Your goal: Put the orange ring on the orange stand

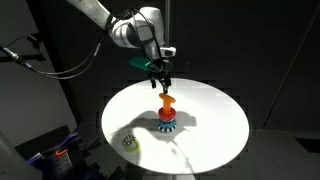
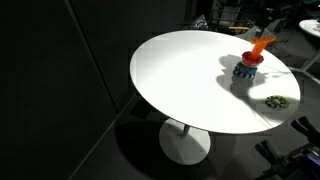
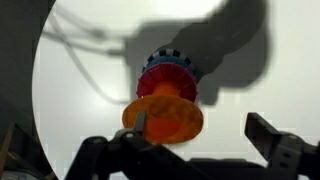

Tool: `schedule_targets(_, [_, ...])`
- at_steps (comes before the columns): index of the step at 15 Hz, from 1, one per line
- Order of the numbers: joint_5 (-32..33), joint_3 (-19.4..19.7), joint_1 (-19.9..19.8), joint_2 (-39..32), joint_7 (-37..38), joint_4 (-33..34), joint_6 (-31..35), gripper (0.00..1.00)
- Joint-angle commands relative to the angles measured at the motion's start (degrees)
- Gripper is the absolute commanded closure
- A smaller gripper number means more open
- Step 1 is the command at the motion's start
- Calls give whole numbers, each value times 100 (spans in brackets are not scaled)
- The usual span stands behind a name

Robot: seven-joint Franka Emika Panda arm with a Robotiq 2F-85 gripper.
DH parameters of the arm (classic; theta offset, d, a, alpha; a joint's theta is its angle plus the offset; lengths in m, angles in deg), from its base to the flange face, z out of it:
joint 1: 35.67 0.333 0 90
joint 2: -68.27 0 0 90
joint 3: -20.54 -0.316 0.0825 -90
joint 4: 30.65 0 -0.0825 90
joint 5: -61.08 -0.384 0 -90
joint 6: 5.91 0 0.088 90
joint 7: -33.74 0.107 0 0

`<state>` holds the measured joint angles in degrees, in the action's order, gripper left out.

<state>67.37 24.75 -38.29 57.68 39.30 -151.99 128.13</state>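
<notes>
Orange marked both the ring (image 1: pixel 166 100) and the stand (image 1: pixel 167 109), so in an exterior view the two ran together. The ring sat at the very top of the stand, above the red ring (image 1: pixel 167 115) and the blue toothed ring (image 1: pixel 168 123) at its foot. The pincer (image 1: pixel 164 86) hung straight above the stand with its tips just over the ring. From here I could not tell whether they touched it.

In an exterior view from across the counter (image 2: pixel 180 80), the ring (image 2: pixel 264 43) leaned up and away from the stand's foot, tilted and not flat. The red ring (image 2: pixel 250 58) and blue toothed ring (image 2: pixel 246 71) lay stacked under it. The pincer was lost against the dark background.

In the wrist view the pincer (image 3: pixel 178 140) was spread wide, one finger on each side of the stand, and the right finger stood clear of the ring (image 3: pixel 163 115). The ring covered the stand's peg, and the red ring (image 3: pixel 168 86) and blue toothed ring (image 3: pixel 172 62) showed beyond it.

My judgement is that the ring was perched askew on the peg's tip, directly below the pincer, and was not pinched. Whatever came next depended on bringing the ring's hole in line with the upright peg so it could drop to the foot.
</notes>
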Motion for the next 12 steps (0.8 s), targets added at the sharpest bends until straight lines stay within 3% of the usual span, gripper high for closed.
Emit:
schedule_targets(1, [52, 7, 43, -113, 160, 84, 118, 0])
schedule_targets(12, [146, 45, 78, -170, 188, 26, 122, 0])
